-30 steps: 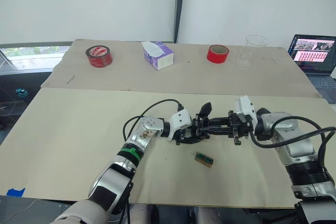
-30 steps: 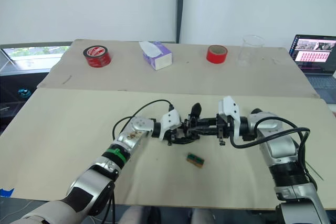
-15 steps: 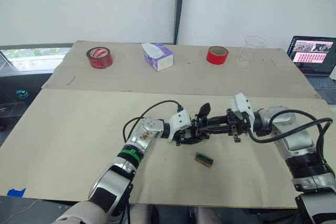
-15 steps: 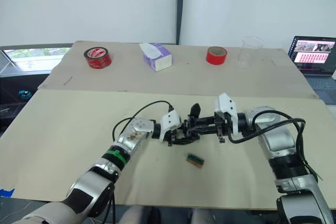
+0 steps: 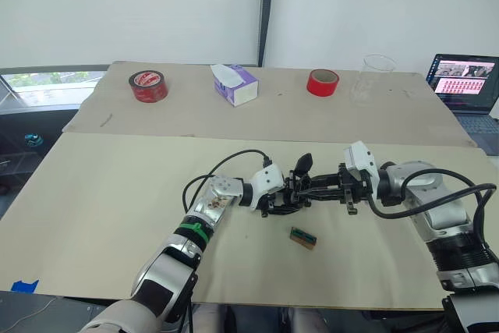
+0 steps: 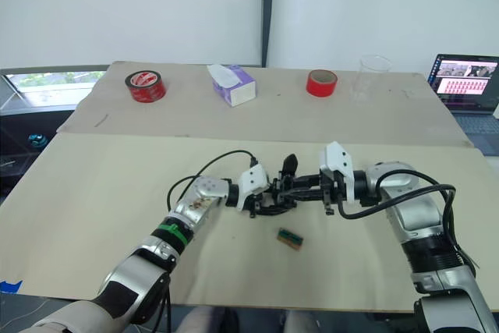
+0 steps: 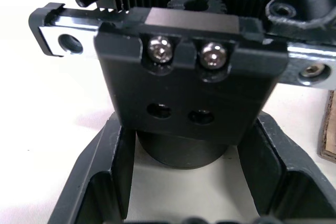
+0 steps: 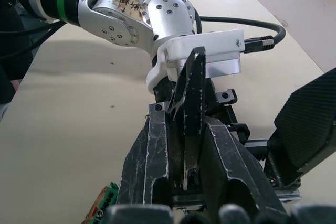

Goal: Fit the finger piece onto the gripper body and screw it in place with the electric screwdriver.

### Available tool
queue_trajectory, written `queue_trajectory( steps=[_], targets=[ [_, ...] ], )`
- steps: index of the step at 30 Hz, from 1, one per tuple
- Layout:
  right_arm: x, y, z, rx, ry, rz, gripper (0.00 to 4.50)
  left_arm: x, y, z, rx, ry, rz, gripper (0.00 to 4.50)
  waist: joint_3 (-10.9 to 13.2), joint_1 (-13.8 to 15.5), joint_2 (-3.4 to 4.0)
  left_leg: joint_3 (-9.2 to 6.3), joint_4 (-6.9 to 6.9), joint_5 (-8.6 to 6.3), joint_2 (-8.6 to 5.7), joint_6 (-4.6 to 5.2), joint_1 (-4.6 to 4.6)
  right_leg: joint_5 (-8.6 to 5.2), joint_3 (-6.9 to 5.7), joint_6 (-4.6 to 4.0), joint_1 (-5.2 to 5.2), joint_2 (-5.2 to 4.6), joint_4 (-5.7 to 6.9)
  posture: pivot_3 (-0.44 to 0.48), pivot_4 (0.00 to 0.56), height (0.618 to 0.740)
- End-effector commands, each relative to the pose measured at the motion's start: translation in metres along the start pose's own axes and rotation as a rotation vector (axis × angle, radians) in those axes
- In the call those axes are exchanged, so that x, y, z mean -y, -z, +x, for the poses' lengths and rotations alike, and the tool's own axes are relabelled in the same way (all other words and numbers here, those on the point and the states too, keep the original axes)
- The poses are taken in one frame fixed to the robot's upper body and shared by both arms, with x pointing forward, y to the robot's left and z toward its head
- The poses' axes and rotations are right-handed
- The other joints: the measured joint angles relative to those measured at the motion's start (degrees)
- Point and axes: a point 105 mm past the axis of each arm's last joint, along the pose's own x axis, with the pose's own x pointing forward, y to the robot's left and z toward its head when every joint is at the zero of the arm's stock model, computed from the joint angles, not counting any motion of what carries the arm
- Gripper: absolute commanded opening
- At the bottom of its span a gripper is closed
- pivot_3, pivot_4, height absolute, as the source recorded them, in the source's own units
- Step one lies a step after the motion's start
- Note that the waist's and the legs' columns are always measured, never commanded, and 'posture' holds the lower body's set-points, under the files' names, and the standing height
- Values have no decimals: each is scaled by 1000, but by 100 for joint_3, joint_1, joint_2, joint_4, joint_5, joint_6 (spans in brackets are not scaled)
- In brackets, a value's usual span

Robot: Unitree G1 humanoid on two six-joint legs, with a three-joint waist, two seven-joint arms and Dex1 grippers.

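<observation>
Two grippers meet at mid-table over one dark cluster, and from the head views the parts run together. The left gripper (image 5: 282,195) and right gripper (image 5: 334,188) face each other, with the gripper body (image 5: 295,195) between them. Where one black part ends and the next begins cannot be told from there.

Left wrist view resolves it: the gripper body (image 7: 190,93) sits between the left fingers (image 7: 105,182), which press on its lower round part from both sides. Two bright screw heads, two bare holes below them, and a toothed rack with a gear above are plain here; its right end runs off the edge of that view.

Right wrist view: the right fingers (image 8: 152,156) are pinched on the finger piece (image 8: 189,98), a narrow black tapered blade standing up between them, its tip toward the left wrist. Its lower end is buried between the fingers, so whether it is seated on the body cannot be told. A large black pointed finger stands cut off at that view's edge.

Green-and-brown block (image 5: 303,237) lies on the table (image 5: 101,193) just in front of the cluster, apart from it; the right wrist view catches a corner of it.

Far side of the table: red tape roll (image 5: 147,84), tissue box (image 5: 235,83), second red tape roll (image 5: 323,80), clear cup (image 5: 375,77). Laptop (image 5: 466,79) at the right edge, partly cut off.
</observation>
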Motion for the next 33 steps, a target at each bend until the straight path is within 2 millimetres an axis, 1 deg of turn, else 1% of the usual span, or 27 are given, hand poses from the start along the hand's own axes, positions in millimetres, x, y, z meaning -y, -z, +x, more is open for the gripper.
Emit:
queue_trajectory(
  steps=[1, 3, 5, 9, 15, 20, 24, 27, 30, 31, 33],
  targets=[
    [-16, 68, -17, -236, 29, 206, 355, -8, -23, -3, 59, -15, 54, 2270, -2, 8, -1, -1, 0, 0, 0, 1, 0, 0, -1, 0, 1, 0, -1, 0, 150, 740],
    [-16, 67, -16, -232, 27, 205, 355, -8, -23, -3, 59, -15, 54, 2270, -6, 9, -2, -1, 0, -1, 0, 2, 0, 0, -1, 0, 1, -1, -3, 0, 150, 740],
    [-11, 65, -14, -227, 38, 212, 355, -8, -23, -3, 59, -15, 54, 2270, -7, 9, -3, -1, -1, -2, -1, 3, 0, 0, -2, 0, 1, -2, -5, 0, 150, 740],
    [-8, 66, -8, -292, -1, 224, 355, -8, -24, -3, 58, -11, 56, 2270, -8, -10, -2, -1, -1, -2, 0, 3, 0, 0, -2, 0, 0, -9, -3, 0, 150, 740],
    [-7, 60, -1, -328, -29, 237, 355, -9, -25, -2, 62, -12, 57, 2270, -12, -11, -4, -4, -4, -2, 1, 2, 0, -1, -5, -2, -1, -24, -3, 0, 150, 740],
    [-5, 68, -5, -383, -14, 229, 355, -9, -26, -1, 65, -13, 57, 2270, -22, -11, -12, -3, -6, -2, 1, 2, 1, -1, -7, -2, -2, -29, -4, 0, 150, 740],
    [-3, 64, -5, -353, 3, 248, 355, -8, -26, -1, 66, -12, 56, 2270, -30, -11, -18, -4, -6, -2, 1, 2, 1, -2, -9, -2, -1, -30, -4, 0, 150, 740],
    [-4, 61, -6, -336, 4, 222, 355, -9, -26, -1, 63, -13, 57, 2270, -31, -9, -18, -4, -6, -2, 1, 2, 1, -1, -10, -2, -1, -32, -4, 0, 150, 740],
    [-3, 49, -4, -289, 5, 161, 355, -10, -27, 0, 63, -13, 58, 2270, -31, -5, -18, -4, -7, -2, 1, 2, 1, -1, -10, -2, -2, -33, -5, 0, 150, 740],
    [-1, 42, -3, -259, 6, 143, 355, -10, -27, 0, 63, -12, 59, 2270, -30, -2, -18, -4, -7, -2, 0, 2, 0, -1, -11, -2, -2, -34, -5, 0, 150, 740],
    [1, 22, -1, -170, 1, 144, 355, -9, -27, 0, 64, -10, 59, 2270, -30, 0, -18, -4, -7, -2, -1, 2, -5, -1, -11, -2, -6, -36, -5, 0, 150, 740]
  ],
)
